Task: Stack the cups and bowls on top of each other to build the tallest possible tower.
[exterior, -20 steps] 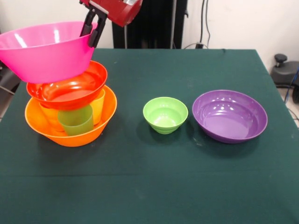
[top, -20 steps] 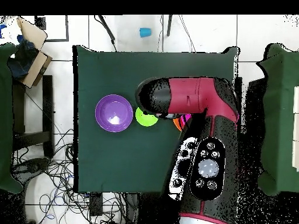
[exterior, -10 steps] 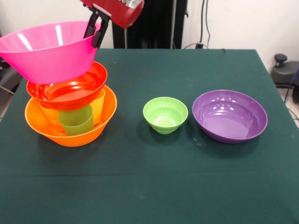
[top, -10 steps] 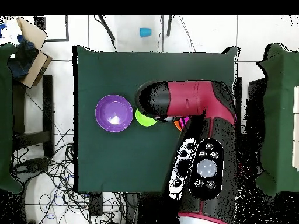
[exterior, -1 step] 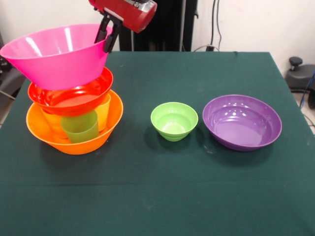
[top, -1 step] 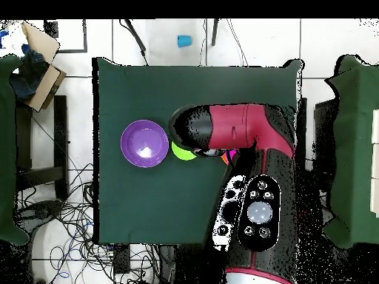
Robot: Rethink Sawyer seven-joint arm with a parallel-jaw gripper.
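On the green-clothed surface [exterior, -1 step: 162, 187], fingers [exterior, -1 step: 109, 37] clamp the large glossy pink plastic bowl [exterior, -1 step: 54, 56], still tilted over the nine-o'clock tower [exterior, -1 step: 74, 118].

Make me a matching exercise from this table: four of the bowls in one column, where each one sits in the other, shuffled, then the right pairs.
Column 1:
1. pink bowl
2. large orange bowl
3. light green bowl
4. purple bowl

Column 2:
A. alone on the cloth, between the tower and another bowl
B. bottom of the tower, cups inside
C. rim gripped by the gripper, tilted atop the tower
D. alone on the cloth, farthest from the tower

Pairs: 1-C, 2-B, 3-A, 4-D
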